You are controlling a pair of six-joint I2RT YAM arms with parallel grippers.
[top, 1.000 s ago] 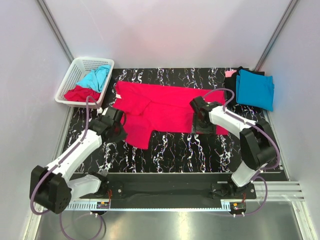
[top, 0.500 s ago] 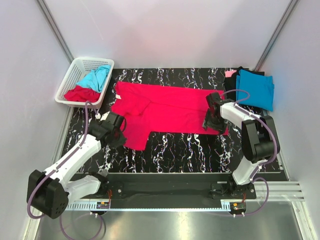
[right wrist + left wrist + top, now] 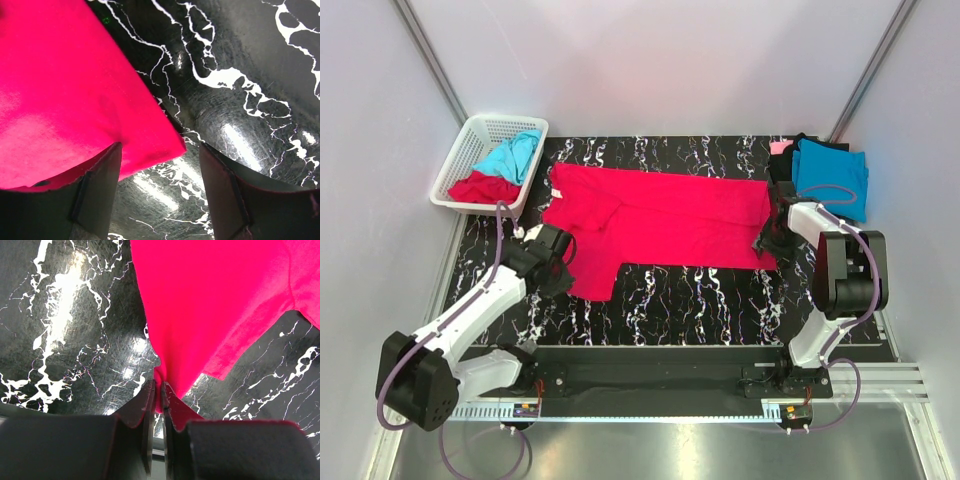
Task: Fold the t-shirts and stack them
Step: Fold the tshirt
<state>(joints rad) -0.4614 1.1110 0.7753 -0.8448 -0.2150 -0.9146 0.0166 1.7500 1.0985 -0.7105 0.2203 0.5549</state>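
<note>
1. Top external view, the shirt in work. One crimson t-shirt is lying spread flat across the middle of the black marbled table, running left to right, with cloth doubled over near its left end. The left gripper is sitting at the shirt's near left corner. The right gripper is sitting at its near right corner.
2. Top external view, the count.
   - One white lattice basket at the far left is holding two crumpled shirts: one turquoise shirt and one red shirt.
   - One stack is lying at the far right: a folded turquoise shirt on top, a black shirt under it, and a pink shirt showing only as an edge.
   - Six shirts are showing in all.
3. Left wrist view. The fingers are pressing almost together and pinching a gathered edge of the crimson t-shirt. The cloth is fanning out from the pinch over the table.
4. Right wrist view. The fingers are standing wide apart. A pointed corner of the crimson t-shirt is lying flat on the table between them, ungripped. Whether the left finger is touching the cloth cannot be told.
</note>
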